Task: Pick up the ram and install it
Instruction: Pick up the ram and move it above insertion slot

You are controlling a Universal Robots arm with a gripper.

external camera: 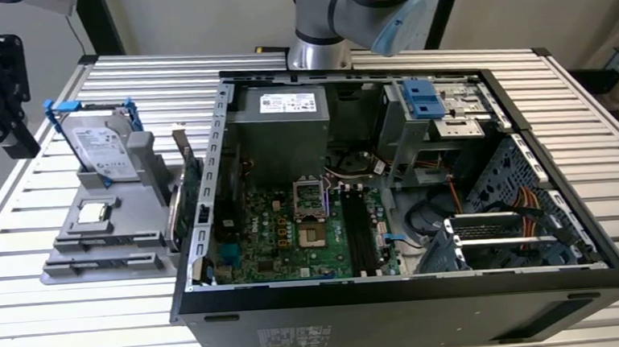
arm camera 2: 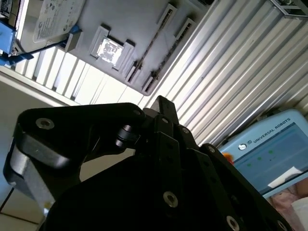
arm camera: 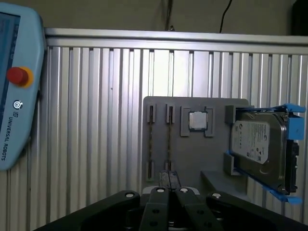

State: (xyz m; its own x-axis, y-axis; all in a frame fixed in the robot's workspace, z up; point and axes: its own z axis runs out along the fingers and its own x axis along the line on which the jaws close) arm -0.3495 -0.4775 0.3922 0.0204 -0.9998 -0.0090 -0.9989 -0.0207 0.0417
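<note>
- Ribbed aluminium slats make up the table [external camera: 121,80], on which an open computer case [external camera: 404,309] is laid on its side, with the base of the arm [external camera: 318,48] seen behind it.
- Inside the case a motherboard [external camera: 271,240] is seen, with a grey power supply [external camera: 280,123] at the far end and a drive cage with a blue latch [external camera: 423,98] towards the exterior view's right.
- The ram [external camera: 354,234] is taken to be the long dark stick seated in the motherboard's memory slots, just to the exterior view's right of the processor socket [external camera: 313,236]. Its chips and label cannot be made out.
- A grey holder [external camera: 68,273] is set well to the exterior view's left of the case. A silver hard drive [external camera: 104,146] in a blue frame is held upright in its far end, and a square processor chip [external camera: 95,211] lies in a pocket in front of the drive.
- Two narrow slots [arm camera: 150,139] are cut into the holder beside the chip's pocket, as seen in the first wrist view.
- A green card [external camera: 187,189] stands on edge between the holder and the case wall.
- The gripper [arm camera: 168,177] is shown in both wrist views above the table, its fingers pressed together with nothing visibly pinched.
- A pale blue teach pendant [arm camera: 14,96] with a red button lies on the slats, apart from the holder.
</note>
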